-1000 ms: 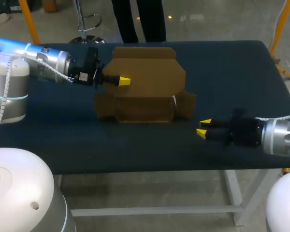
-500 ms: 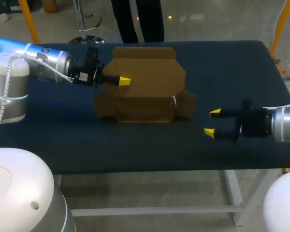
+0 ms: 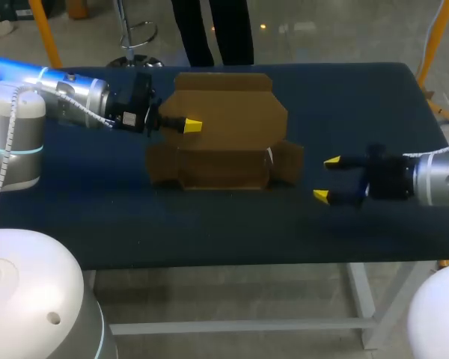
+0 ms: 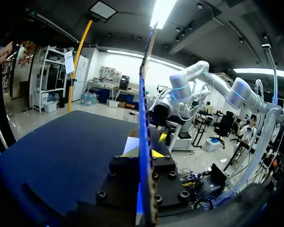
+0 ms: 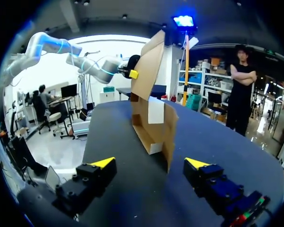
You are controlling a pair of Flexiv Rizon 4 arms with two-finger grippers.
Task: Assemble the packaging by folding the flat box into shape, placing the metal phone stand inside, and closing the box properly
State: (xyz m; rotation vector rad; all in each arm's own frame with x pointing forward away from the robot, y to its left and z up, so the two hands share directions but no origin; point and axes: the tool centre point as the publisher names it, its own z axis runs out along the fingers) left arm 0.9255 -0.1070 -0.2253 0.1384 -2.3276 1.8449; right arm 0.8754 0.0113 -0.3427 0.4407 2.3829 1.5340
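A brown cardboard box stands half folded at the table's middle, its tall lid panel raised behind the open tray. My left gripper is shut on the lid's left edge; in the left wrist view the panel runs edge-on between the yellow tips. My right gripper hangs open just right of the box's right side flap, touching nothing. In the right wrist view the box stands ahead of the spread fingers. No metal phone stand shows in any view.
The dark blue table stretches bare to the right of the box and behind it. Its front edge runs some way nearer me than my right gripper. The left arm's body lies over the table's left part.
My right gripper has opened wide and shifted a little away from the table's front edge, still right of the box. The left gripper and the box have not moved.
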